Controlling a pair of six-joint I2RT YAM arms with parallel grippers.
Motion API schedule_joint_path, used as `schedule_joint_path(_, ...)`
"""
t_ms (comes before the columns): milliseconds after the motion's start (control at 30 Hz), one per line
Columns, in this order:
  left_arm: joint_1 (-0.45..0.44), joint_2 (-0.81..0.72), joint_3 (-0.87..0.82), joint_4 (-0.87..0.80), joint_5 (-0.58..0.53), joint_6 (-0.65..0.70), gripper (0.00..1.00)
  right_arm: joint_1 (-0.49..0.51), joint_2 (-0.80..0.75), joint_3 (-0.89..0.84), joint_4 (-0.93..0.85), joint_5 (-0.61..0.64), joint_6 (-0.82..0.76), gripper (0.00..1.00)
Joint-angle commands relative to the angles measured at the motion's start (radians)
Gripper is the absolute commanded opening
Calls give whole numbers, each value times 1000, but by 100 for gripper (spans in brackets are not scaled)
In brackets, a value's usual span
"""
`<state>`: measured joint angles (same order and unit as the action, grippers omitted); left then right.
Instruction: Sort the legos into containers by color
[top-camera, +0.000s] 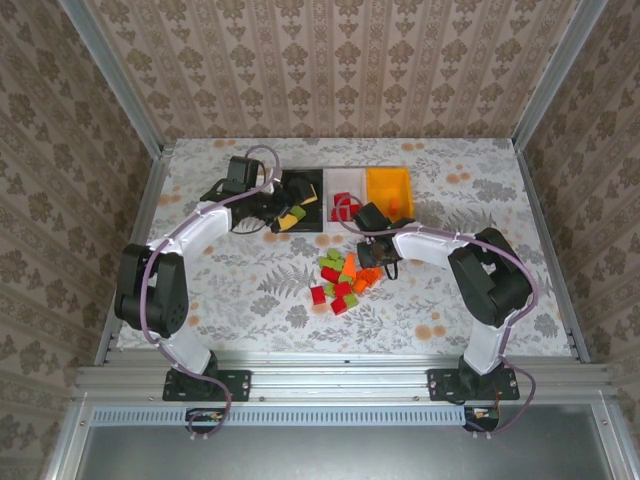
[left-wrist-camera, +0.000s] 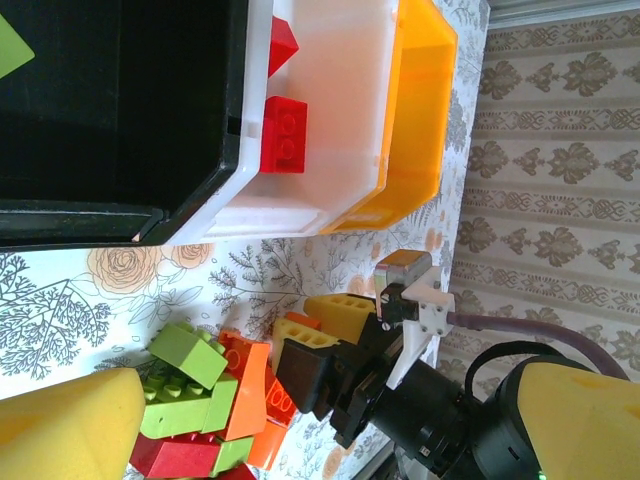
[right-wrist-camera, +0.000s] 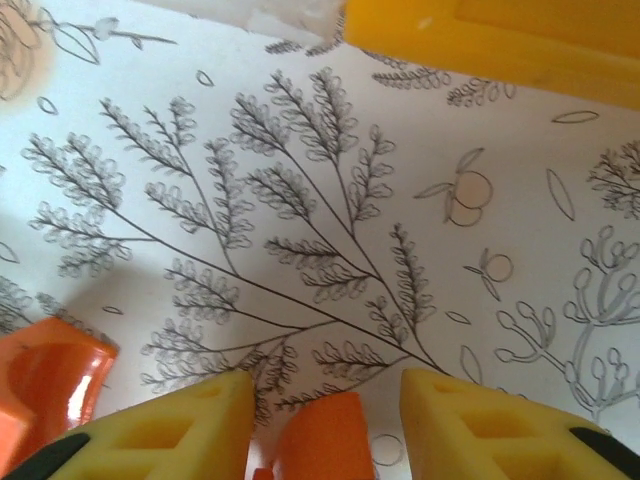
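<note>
**A:** Where are the legos?

**B:** Most sit in a loose pile (top-camera: 343, 280) on the table (top-camera: 240, 290), near the middle and in front of the bins. Red, orange and yellow-green are mixed, and several touch.

**A:** And the bins?

**B:** There are three in a row at the far side, standing side by side. The black bin (left-wrist-camera: 120, 215) is on the left, the white bin (left-wrist-camera: 330, 120) in the middle and the orange bin (left-wrist-camera: 415, 110) on the right. Three red legos (left-wrist-camera: 285, 135) lie in the white bin. A small orange piece (top-camera: 397, 206) lies in the orange bin.

**A:** Anything in the black one?

**B:** A yellow-green bit (left-wrist-camera: 10, 45) shows at the corner of the left wrist view, over the black bin. I cannot tell whether it rests on the bottom.

**A:** The left pincer?

**B:** The left pincer (top-camera: 293, 213) hangs over the near end of the black bin, jaws wide. Both yellow fingers show low in its own camera.

**A:** And the right pincer?

**B:** The right pincer (right-wrist-camera: 328, 388) is down at the right edge of the pile. Its jaws are narrow, with the yellow fingers (right-wrist-camera: 160, 430) astride an orange lego (right-wrist-camera: 322, 440). A sliver of gap shows on each side of that lego, so the fingers are not pressing it. Another orange block (right-wrist-camera: 45, 385) lies near one finger, apart from it.
</note>
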<state>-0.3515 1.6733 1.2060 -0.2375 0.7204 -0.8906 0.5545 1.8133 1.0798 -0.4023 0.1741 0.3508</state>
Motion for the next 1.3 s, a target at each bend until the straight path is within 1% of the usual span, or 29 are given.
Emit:
schedule_joint_path(0, 5, -20, -3, 19, 27, -17, 98, -5, -60, -42, -32, 33, 21, 37)
schedule_joint_path(67, 5, -20, -5, 23, 29, -19, 98, -5, -74, -45, -23, 49, 27, 32)
schedule_joint_path(233, 7, -20, 1, 14, 25, -7, 98, -15, -132, 3, -34, 150, 8, 28)
schedule_joint_path(367, 21, -27, 8, -6, 10, 10, 98, -39, -202, 48, -31, 146, 8, 26)
schedule_joint_path(467, 49, -25, 6, -7, 7, 7, 98, -45, -206, 129, -51, 200, -28, 26)
schedule_joint_path(567, 76, -21, 1, 1, 8, -1, 98, -93, -153, 228, -57, 209, -54, 27)
schedule_joint_path(667, 94, -17, -2, -1, 3, 3, 98, -120, -52, 303, -53, 194, -55, 27)
schedule_joint_path(733, 104, -11, -2, -3, 1, 5, 98, -133, 23, 361, -47, 213, -72, 27)
schedule_joint_path(833, 107, -1, -2, 0, 5, 2, 98, -180, 124, 471, -75, 169, -69, 27)
schedule_joint_path(900, 106, 3, -2, 3, 7, 0, 98, -201, 182, 527, -100, 163, -70, 27)
schedule_joint_path(967, 106, 6, -2, 6, 10, -3, 98, -213, 221, 557, -106, 153, -75, 28)
schedule_joint_path(1133, 86, 9, -5, 12, 13, -3, 98, -217, 256, 600, -126, 135, -85, 35)
schedule_joint_path(1200, 69, 14, -2, 7, 14, 3, 98, -213, 232, 594, -122, 126, -88, 40)
schedule_joint_path(1267, 54, 22, 4, -4, 10, 13, 98, -203, 189, 578, -113, 124, -93, 42)
